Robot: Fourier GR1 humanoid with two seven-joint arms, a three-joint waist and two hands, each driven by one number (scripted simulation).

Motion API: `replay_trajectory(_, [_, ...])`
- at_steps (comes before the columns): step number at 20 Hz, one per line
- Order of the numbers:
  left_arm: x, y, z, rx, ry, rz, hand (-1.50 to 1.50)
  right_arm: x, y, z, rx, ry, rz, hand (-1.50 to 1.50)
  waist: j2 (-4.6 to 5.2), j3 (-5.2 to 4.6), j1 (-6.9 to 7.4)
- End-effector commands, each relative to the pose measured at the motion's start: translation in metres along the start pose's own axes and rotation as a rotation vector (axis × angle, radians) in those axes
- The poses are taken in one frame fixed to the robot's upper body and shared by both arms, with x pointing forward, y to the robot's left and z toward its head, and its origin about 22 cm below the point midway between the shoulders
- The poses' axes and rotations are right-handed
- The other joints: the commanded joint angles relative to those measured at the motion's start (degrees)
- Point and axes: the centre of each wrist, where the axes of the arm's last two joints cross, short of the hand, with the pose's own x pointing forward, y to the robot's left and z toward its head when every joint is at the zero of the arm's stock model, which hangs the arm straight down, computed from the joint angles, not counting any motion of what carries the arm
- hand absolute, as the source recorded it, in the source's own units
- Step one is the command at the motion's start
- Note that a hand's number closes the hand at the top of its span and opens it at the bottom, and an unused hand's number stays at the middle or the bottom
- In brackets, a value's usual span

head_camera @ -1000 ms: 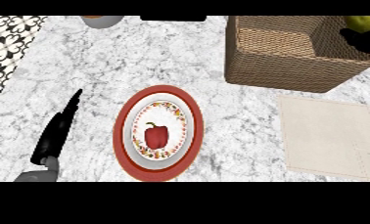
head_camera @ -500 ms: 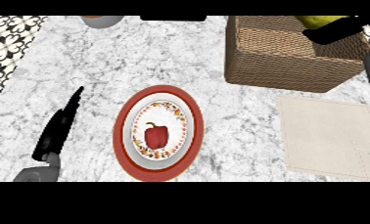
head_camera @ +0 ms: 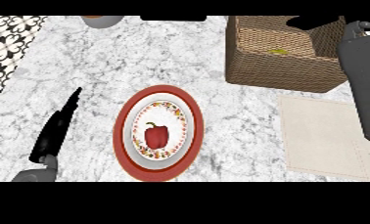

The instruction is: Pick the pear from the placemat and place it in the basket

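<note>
Pear (head_camera: 277, 51) in basket (head_camera: 271, 66), below fingers (head_camera: 309, 23).

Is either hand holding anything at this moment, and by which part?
Nothing is held. The pear lies inside the basket; the left hand rests open. The right hand's fingers cannot be made out.

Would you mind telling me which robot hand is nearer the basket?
The right robot hand: it is over the basket, at its far rim. The left robot hand rests open, far across the counter.
</note>
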Motion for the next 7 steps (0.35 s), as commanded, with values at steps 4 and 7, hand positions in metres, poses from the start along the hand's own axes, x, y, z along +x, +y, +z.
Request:
replay_trajectory(4, [-0.007,0.001,0.006,0.012,0.017,0.009,0.0,-0.027,-0.028,0.003,-0.144,0.147,-0.196,-1.5,-0.46,0.01,-1.36])
replay_trajectory(7, [-0.007,0.005,0.008,0.011,0.018,-0.001,0.0,-0.059,-0.058,-0.009,-0.215,0.249,-0.228,-1.5,-0.28,0.03,-1.01])
